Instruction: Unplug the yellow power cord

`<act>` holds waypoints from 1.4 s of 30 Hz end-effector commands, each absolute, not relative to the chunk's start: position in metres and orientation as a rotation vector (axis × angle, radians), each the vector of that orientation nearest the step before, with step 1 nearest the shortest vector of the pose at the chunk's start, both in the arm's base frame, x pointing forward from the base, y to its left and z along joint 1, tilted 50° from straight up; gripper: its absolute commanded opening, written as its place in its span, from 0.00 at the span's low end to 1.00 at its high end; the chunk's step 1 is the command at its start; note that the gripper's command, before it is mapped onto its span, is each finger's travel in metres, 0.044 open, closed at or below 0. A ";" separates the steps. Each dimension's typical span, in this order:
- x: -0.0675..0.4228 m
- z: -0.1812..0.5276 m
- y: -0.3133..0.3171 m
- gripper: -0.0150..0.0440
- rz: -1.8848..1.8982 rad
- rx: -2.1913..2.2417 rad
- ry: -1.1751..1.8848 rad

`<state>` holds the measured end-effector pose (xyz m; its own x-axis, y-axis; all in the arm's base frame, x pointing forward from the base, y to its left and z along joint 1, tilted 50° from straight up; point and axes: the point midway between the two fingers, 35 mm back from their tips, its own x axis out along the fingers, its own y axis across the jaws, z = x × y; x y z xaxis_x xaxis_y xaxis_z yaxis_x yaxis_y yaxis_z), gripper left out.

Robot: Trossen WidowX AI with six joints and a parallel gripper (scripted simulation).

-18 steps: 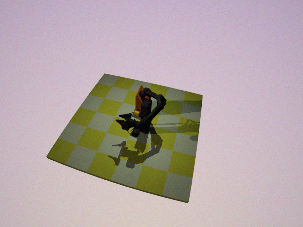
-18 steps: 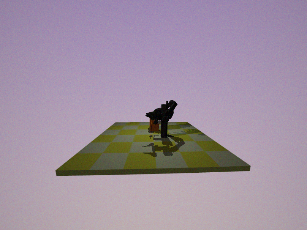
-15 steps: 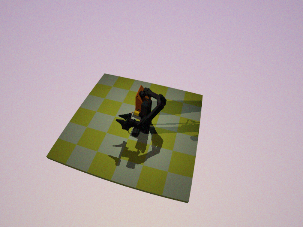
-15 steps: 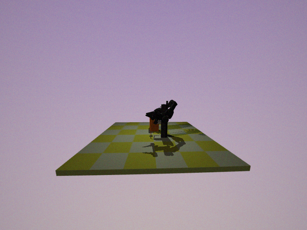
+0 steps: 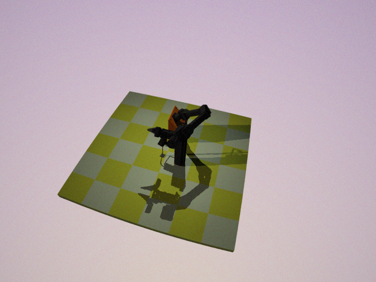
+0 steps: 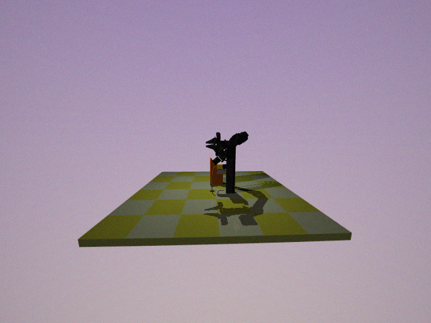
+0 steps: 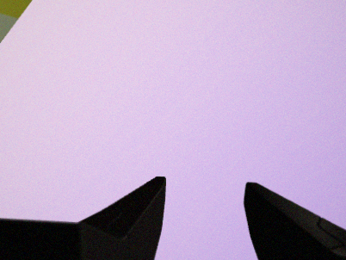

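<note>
While the hand (image 7: 205, 185) hangs half-spread on nothing, the limp yellow cord (image 5: 162, 151) likely needs gripping at its rigid plug

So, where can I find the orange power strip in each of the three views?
Top: the orange power strip stands just left of centre, behind the arm.
Exterior: the strip is centred, just left of the arm's column.
Wrist: not in it; only fingers.
Shared landmark: the checkered floor.
</note>
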<state>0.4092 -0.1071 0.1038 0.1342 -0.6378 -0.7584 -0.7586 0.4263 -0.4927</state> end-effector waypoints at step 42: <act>0.269 0.036 -0.012 0.53 -0.782 1.711 1.937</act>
